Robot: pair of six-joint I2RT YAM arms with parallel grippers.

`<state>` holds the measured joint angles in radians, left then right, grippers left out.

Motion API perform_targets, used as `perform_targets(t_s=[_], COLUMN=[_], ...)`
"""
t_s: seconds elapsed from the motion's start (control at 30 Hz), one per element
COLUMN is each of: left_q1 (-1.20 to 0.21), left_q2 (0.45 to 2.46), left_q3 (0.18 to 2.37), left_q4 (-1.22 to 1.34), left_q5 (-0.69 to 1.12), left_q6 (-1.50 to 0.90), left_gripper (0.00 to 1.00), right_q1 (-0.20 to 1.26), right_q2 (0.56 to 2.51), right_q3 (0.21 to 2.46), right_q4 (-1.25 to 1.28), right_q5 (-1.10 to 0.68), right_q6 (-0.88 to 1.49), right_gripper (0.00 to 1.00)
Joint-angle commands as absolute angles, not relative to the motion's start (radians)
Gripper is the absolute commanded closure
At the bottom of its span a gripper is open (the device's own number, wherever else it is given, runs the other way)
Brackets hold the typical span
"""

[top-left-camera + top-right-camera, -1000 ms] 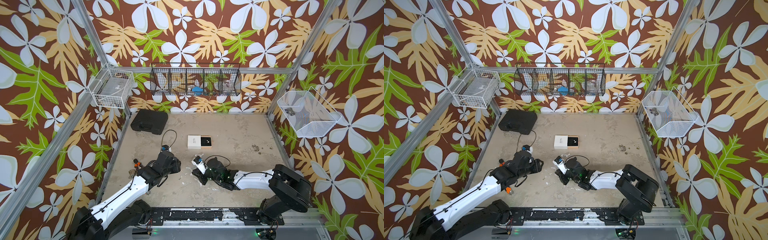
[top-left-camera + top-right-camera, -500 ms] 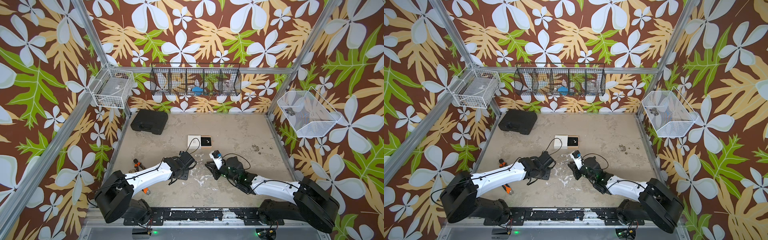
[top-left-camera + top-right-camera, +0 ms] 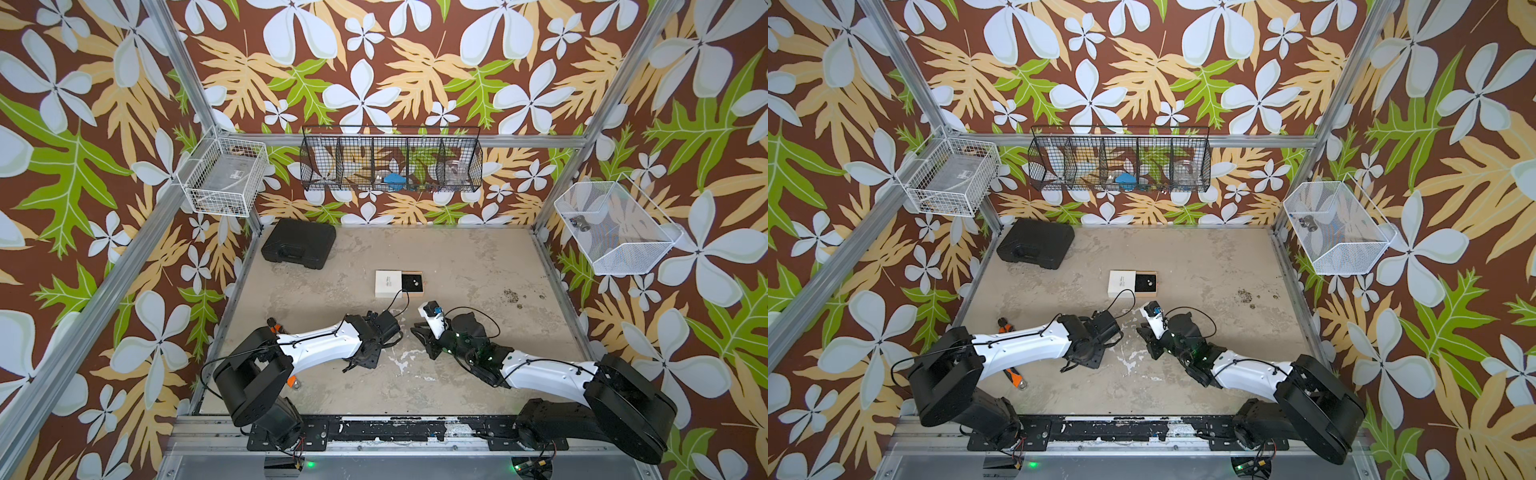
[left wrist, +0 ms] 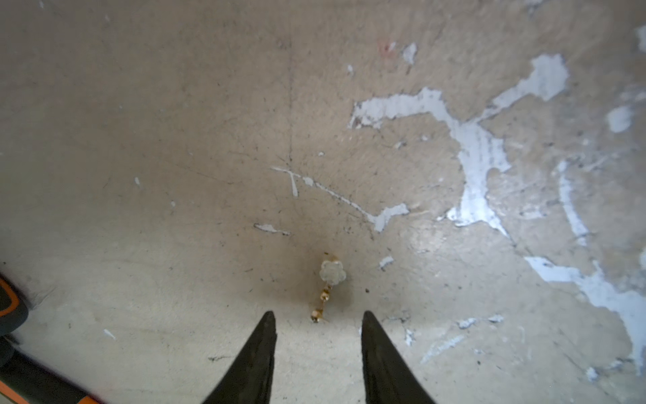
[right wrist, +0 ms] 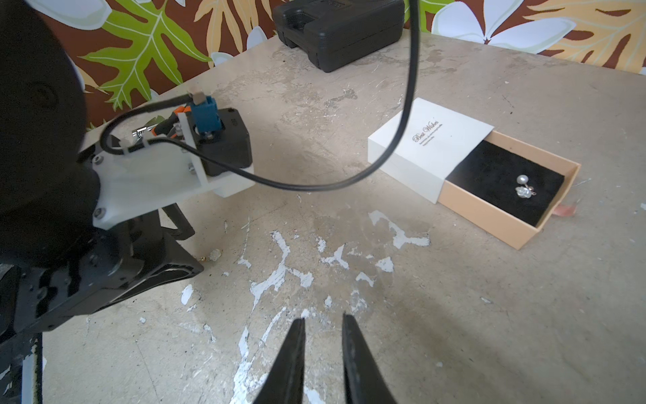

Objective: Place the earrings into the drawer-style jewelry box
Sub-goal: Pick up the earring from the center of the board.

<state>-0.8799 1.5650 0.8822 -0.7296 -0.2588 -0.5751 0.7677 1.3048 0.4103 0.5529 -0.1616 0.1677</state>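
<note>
The drawer-style jewelry box (image 3: 388,283) (image 3: 1121,283) (image 5: 430,147) lies mid-table, its tan tray (image 5: 489,217) slid out. One earring rests on the tray's black lining. Another earring (image 4: 330,276), a pale flower on a gold stem, lies on the table just ahead of my left gripper (image 4: 317,316) (image 3: 351,365). That gripper is open and low, its tips either side of the stem's end. The same earring (image 5: 214,255) shows beside the left fingertip. My right gripper (image 5: 323,316) (image 3: 417,330) stands slightly open and empty, short of the box.
A black plastic case (image 3: 299,243) (image 5: 335,28) sits at the back left. An orange-handled tool (image 3: 1013,374) lies under the left arm. Dark crumbs (image 3: 510,296) dot the right side. Wire baskets (image 3: 390,164) hang on the walls. The left arm's cable (image 5: 384,164) loops before the box.
The left arm has swung in from the left and come down over the loose earring, its jaws narrowing. The right arm has shifted a little right, toward the box.
</note>
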Motion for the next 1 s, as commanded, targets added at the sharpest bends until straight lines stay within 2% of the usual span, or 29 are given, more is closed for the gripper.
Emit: perform_targets(t_s=[0.0, 0.57, 0.97], left_q1=[-0.881, -0.881, -0.881], left_q2=[1.572, 1.611, 1.615], left_q3=[0.898, 0.897, 0.896], left_q4=[-0.752, -0.711, -0.709], left_q5=[-0.289, -0.277, -0.278], left_q6=[-0.574, -0.537, -0.537], left_gripper=[0.6, 0.72, 0.86], right_q1=[0.767, 0.764, 0.759], right_q2=[1.308, 1.316, 1.315], right_q3=[0.417, 0.422, 0.423], right_q4=[0.566, 0.555, 0.548], right_q5=[-0.171, -0.17, -0.172], right_q6=[0.158, 0.151, 0.147], right_gripper=[0.78, 0.78, 0.78])
